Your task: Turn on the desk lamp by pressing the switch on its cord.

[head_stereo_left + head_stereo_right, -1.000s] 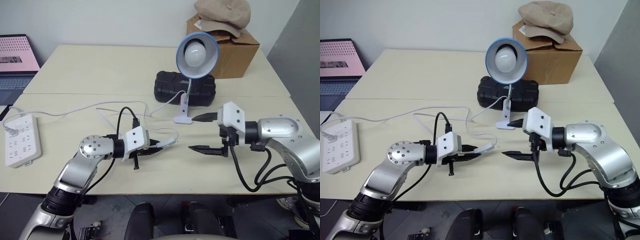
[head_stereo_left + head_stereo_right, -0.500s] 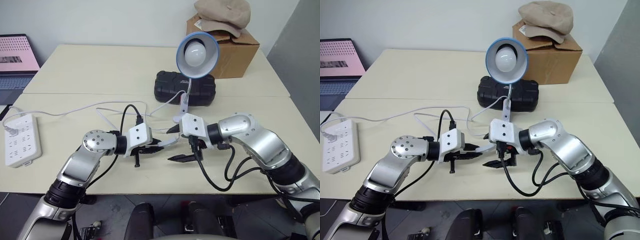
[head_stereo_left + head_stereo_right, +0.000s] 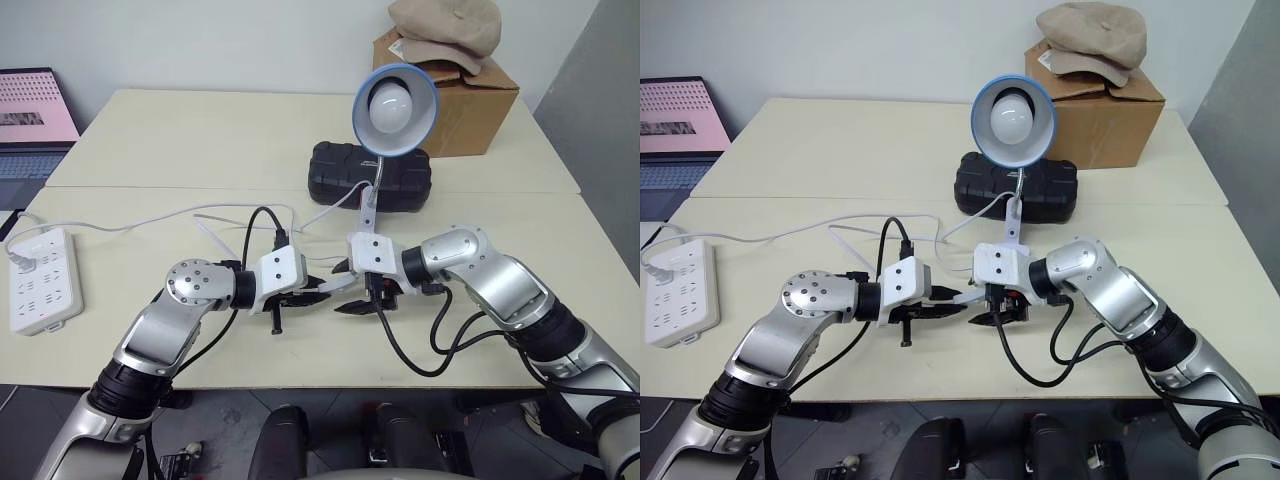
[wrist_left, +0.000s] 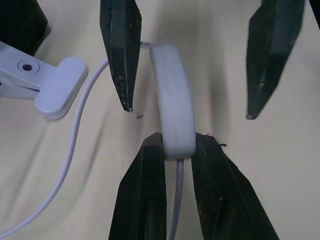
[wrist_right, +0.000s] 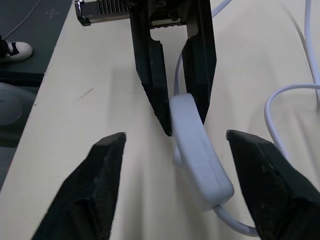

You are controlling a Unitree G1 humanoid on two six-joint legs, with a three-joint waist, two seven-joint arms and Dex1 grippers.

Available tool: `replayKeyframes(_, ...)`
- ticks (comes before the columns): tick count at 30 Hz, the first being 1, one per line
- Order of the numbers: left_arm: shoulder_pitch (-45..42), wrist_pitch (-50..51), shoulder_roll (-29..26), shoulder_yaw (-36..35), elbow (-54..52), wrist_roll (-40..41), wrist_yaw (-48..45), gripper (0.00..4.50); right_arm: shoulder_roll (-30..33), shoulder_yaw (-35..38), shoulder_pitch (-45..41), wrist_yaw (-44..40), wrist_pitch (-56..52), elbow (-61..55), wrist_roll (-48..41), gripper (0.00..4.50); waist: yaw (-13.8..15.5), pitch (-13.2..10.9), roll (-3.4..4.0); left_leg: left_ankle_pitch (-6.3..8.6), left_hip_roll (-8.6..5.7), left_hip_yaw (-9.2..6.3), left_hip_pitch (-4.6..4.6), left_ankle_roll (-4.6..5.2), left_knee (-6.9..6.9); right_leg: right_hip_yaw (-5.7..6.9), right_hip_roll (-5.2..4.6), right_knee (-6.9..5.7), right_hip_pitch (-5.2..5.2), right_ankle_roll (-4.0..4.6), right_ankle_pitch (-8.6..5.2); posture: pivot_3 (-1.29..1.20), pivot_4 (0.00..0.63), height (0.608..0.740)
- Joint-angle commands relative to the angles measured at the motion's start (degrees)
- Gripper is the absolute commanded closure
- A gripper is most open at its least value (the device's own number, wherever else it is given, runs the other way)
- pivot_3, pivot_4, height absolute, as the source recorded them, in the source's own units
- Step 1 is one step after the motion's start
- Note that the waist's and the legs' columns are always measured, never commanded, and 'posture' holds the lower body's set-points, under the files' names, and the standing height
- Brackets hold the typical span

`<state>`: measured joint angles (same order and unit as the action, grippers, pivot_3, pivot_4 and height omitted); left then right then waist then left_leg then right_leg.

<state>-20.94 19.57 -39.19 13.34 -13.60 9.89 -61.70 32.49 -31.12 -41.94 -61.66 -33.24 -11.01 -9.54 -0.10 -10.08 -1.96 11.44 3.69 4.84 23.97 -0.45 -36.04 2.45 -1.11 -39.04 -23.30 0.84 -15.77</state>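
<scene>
My left hand (image 4: 177,150) pinches the switch (image 4: 173,105) by its near end above the bench (image 3: 150,130), steadying it; my right hand (image 5: 185,145) straddles it, part-open, positioned to press.

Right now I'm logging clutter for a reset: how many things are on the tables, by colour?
White: 2, power strip, switch with cord
Black: 1, case
Blue: 1, desk lamp
Brown: 1, cardboard box
Beige: 1, cap on the box
Total: 6

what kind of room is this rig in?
Probably an office or lab: pale tables pushed together, a laptop at the left edge, a power strip, and a cardboard box under a cap.
</scene>
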Motion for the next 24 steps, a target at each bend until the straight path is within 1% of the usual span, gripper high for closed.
replayKeyframes(1,-0.11,-1.13,-0.37,-0.01,-1.77,-0.54,0.40,4.11,-0.27,0.49,-0.77,-0.93,1.97,-0.07,1.35,2.11,0.00,0.00,0.00,0.00,0.00,0.00,0.00,0.00,0.00,0.00,0.00,0.00,0.00,0.00,0.00,0.00,0.150,0.740)
replayKeyframes(5,-0.13,-1.96,-0.60,-0.15,-1.40,-1.29,0.57,4.11,0.01,0.88,-0.76,-1.88,3.21,0.70,2.30,3.18,0.00,0.00,0.00,0.00,0.00,0.01,0.00,0.00,0.00,0.00,0.00,0.00,0.00,0.00,0.00,0.00,0.150,0.740)
replayKeyframes(7,-0.18,-2.65,-0.75,-0.06,-1.12,-1.80,0.62,4.11,0.07,1.07,-0.83,-2.33,3.60,1.00,2.45,3.62,0.00,0.00,0.00,0.00,0.00,0.00,0.00,0.00,0.00,0.00,0.00,0.00,0.00,0.00,0.00,0.00,0.150,0.740)
replayKeyframes(8,-0.11,-2.85,-0.79,-0.07,-1.11,-1.90,0.66,4.11,0.02,1.20,-0.83,-2.53,3.66,1.03,2.52,3.72,0.00,0.00,0.00,0.00,0.00,0.00,0.00,0.00,0.00,0.00,0.00,0.00,0.00,0.00,0.00,0.00,0.150,0.740)
replayKeyframes(12,-0.22,-3.60,-0.67,-0.15,-0.56,-2.21,0.79,4.11,-0.29,1.66,-1.10,-3.59,4.63,1.73,2.89,3.90,0.00,0.00,0.00,0.00,0.00,0.01,0.00,0.00,0.00,-0.01,0.00,0.00,0.00,0.00,0.00,0.00,0.150,0.740)
replayKeyframes(24,0.21,-6.11,-0.64,-0.09,0.69,-2.96,0.95,4.11,-0.27,2.74,-0.14,-5.54,7.52,2.01,3.05,3.92,0.00,0.00,0.00,0.00,0.00,0.01,-0.01,0.00,0.00,-0.01,0.00,0.00,0.00,0.00,0.00,0.00,0.150,0.740)
